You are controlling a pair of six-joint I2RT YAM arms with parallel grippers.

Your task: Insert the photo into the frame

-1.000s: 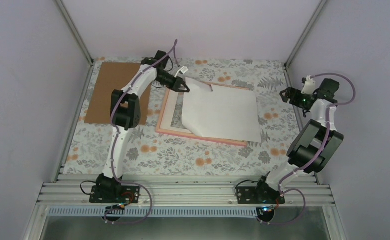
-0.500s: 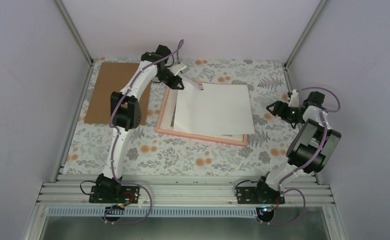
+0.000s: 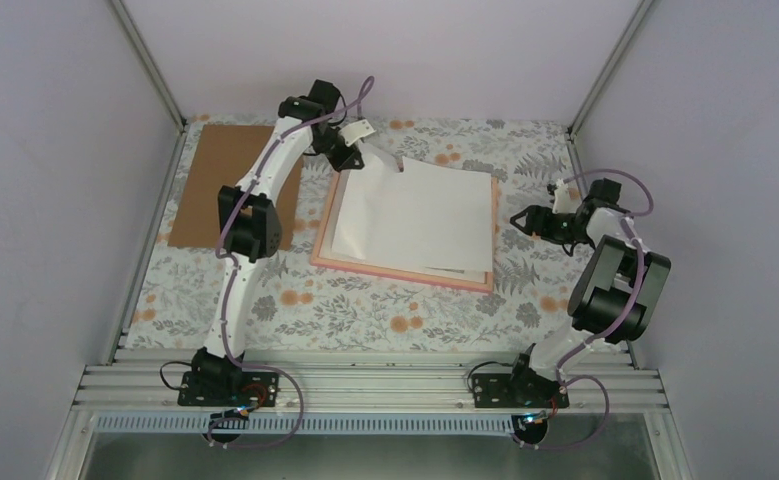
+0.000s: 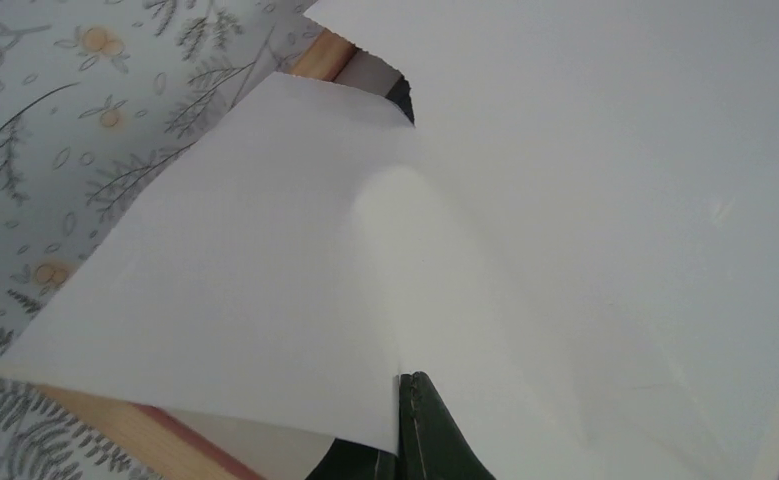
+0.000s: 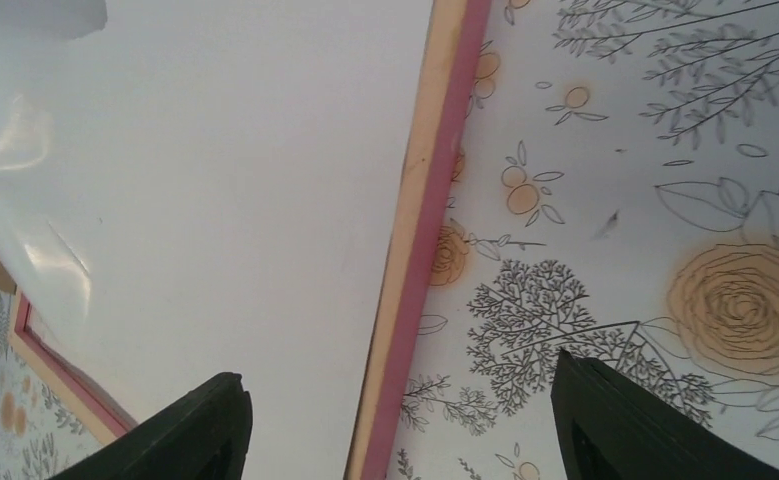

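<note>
- While the far left corner of the photo (image 3: 415, 210) was held in a pinch by the left end effector (image 3: 350, 158), the rest of the sheet was laid white side up across the frame (image 3: 405, 276).
- The picture side was turned down, so it could not be seen.
- The pink edge of the frame was seen along the near side and the right side, and the photo was found just inside it there.
- At the pinched corner the paper was bent up off the frame, so the sheet was not flat.
- The right end effector (image 3: 521, 219) was spread wide open, with nothing between its fingers (image 5: 200, 430). It was set low over the worktop (image 3: 365, 310), just beside the right edge of the frame.
- A brown cardboard sheet (image 3: 215, 185) was seen lying on the worktop to the left, apart from the frame.
- Most of the job was judged to be done, since the photo was over the frame.
- The lifted corner was yet to be put down and let go.
- The sheet may also need to be pushed flat inside all four edges.
- How well the far edge fitted could not be told.
</note>
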